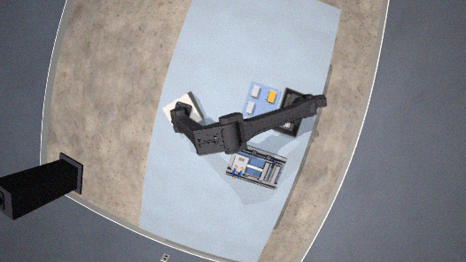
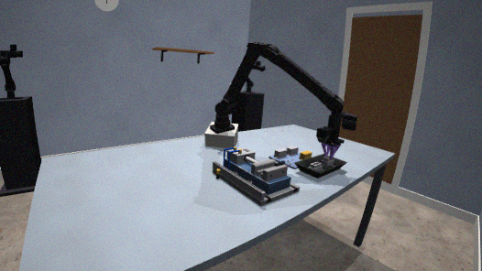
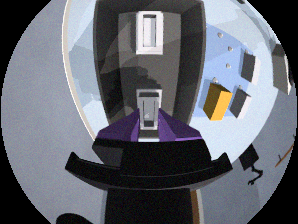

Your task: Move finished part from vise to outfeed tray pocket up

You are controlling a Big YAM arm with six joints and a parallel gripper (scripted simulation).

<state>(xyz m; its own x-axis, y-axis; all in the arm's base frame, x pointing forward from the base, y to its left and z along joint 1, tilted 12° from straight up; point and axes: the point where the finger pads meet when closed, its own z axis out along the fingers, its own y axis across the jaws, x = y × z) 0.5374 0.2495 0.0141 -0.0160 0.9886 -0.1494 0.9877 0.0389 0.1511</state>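
My gripper (image 3: 148,112) (image 2: 330,157) is shut on the finished part (image 3: 149,106) (image 2: 328,161), purple fingers on its two sides. The part is a pale grey block, its pocket facing up, and it looks about level. It is inside the outline of the black outfeed tray (image 3: 113,55) (image 2: 317,174) (image 1: 289,133), near one end. Whether its underside touches the tray floor cannot be told. A second pale part (image 3: 150,49) (image 2: 315,165) lies in the tray at the other end, pocket up. The vise (image 1: 257,167) (image 2: 270,182) shows no part clearly between its jaws.
A blue board (image 1: 262,106) (image 3: 215,60) beside the tray bears two grey blocks (image 1: 255,91) (image 1: 250,107) and an orange block (image 1: 271,96) (image 2: 305,155) (image 3: 216,102). The tray walls rise close around the fingers. The table edge runs just beyond the tray.
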